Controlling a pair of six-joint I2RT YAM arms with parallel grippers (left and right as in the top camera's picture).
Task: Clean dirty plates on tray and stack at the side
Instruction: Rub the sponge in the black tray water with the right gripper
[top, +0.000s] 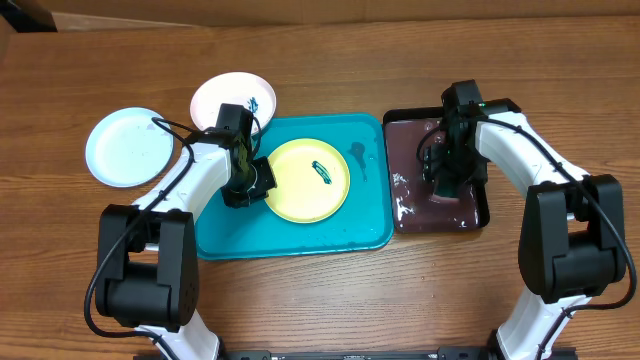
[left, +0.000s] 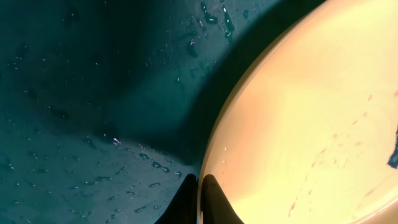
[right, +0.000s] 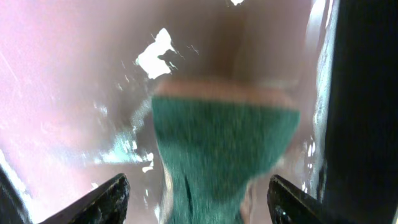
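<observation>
Blue plate (top: 125, 147) looks clean; white plate (top: 225, 97), yellow plate (top: 300, 190) smeared, none stacked. L claw (left: 198, 186) pinching yellow rim; R claw (right: 196, 193) wide, empty.

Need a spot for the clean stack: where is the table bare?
Bare table behind the tray and black tray, and along the near edge in front of both. Crowded left of the tray: blue plate, white plate and left arm sit there.

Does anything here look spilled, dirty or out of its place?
Yes. Droplets lie scattered on the turquoise tray beside the yellow-green plate. That plate and the white plate each carry a dark teal smear.
</observation>
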